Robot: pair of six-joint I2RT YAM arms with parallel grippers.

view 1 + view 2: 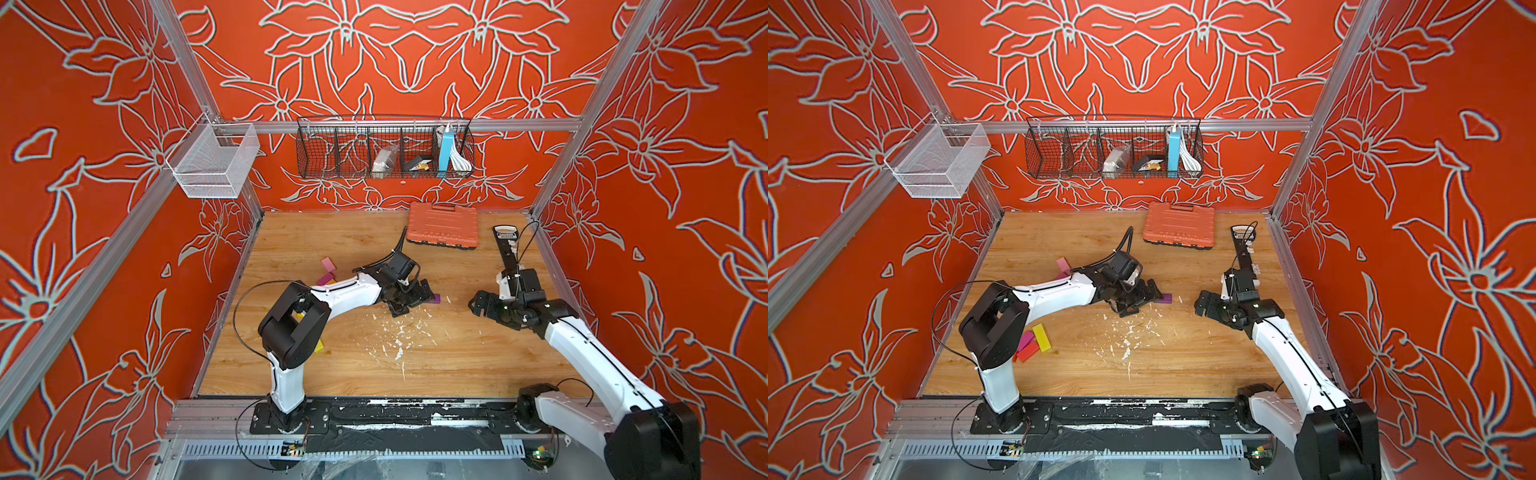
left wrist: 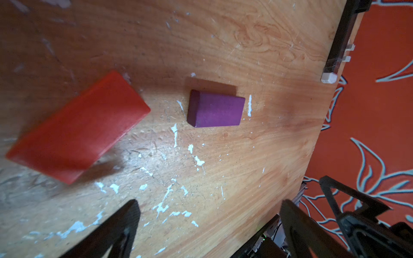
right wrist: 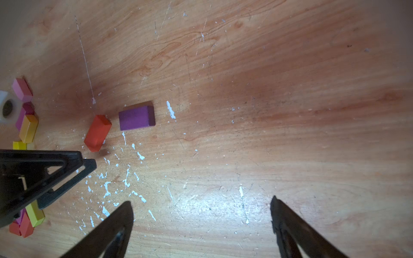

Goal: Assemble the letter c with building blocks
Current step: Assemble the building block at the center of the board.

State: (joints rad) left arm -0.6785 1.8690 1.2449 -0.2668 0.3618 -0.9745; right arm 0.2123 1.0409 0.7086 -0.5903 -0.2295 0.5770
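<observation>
One purple block [image 2: 215, 110], one red block [image 2: 78, 127] just beside, left gripper [image 2: 209, 203] and right gripper [image 3: 201, 201] both gaped wide, empty, remaining blocks [image 1: 1042, 337] sat half hidden under left arm [image 1: 1054, 293], uncountable

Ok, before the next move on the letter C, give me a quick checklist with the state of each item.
1. Left gripper open and empty: ok.
2. Right gripper open and empty: ok.
3. Red block lying flat and at rest: cannot tell, it is blurred in the left wrist view.
4. Red block joined to purple block: not ok, a gap separates them.
5. Spare blocks in sight: ok, several lie clustered in a top view.
</observation>
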